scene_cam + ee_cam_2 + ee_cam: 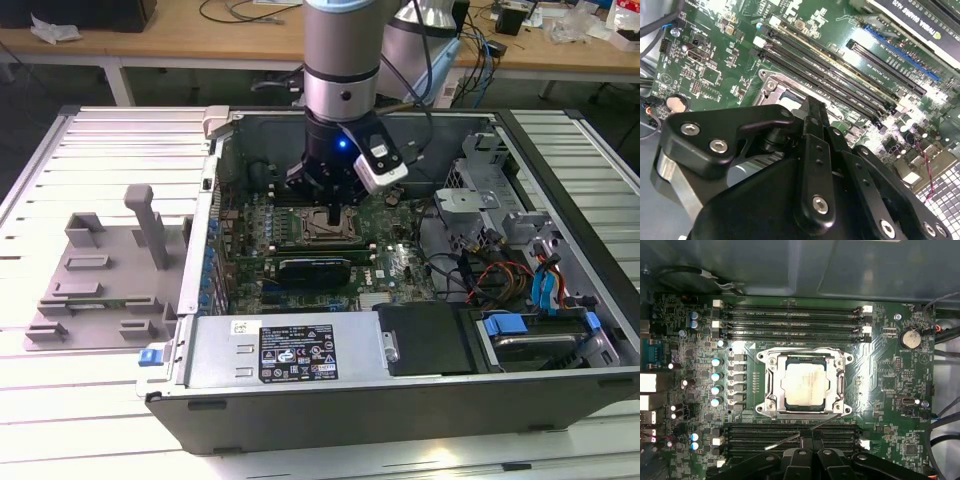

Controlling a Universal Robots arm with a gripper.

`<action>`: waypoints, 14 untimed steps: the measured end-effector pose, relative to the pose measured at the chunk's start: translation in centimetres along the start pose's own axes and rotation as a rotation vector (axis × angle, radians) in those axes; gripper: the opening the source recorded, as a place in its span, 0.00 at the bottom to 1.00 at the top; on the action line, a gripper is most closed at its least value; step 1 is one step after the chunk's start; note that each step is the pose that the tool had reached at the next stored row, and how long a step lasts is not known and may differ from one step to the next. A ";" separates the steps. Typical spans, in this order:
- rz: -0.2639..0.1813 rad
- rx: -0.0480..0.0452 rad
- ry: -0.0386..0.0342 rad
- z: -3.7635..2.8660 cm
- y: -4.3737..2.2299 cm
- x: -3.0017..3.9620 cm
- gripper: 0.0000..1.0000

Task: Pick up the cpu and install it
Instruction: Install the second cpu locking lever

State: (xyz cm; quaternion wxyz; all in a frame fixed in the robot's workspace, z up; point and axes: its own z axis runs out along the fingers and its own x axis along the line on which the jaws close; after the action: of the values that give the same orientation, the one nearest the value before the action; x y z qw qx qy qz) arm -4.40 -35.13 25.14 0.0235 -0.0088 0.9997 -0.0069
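The cpu (807,385), a square chip with a pale silver top, lies in the metal socket frame (765,385) on the green motherboard (880,390), sitting slightly askew in the opening. My gripper (333,214) hangs straight above that socket (325,232) inside the open computer case, apart from the chip. Its black fingers (811,145) are drawn together with nothing between them. In the first wrist view the finger bases (812,460) show at the picture's edge, beside the socket.
Memory slots (790,320) run along both sides of the socket. A graphics card (315,266) sits in the middle of the case, and cables (470,275) and drive bays (530,330) crowd it at the exterior view's right. A grey fixture block (100,275) sits on the slatted table at the left.
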 end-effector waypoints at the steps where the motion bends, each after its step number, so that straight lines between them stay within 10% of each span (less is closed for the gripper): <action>1: 0.000 0.0000 0.0000 0.04 -0.02 0.05 0.11; 14: 0.000 0.0001 0.0001 1.24 -0.16 1.09 0.11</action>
State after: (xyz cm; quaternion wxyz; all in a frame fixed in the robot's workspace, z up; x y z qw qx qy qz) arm -5.42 -35.33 23.85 0.0234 -0.0089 0.9997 -0.0070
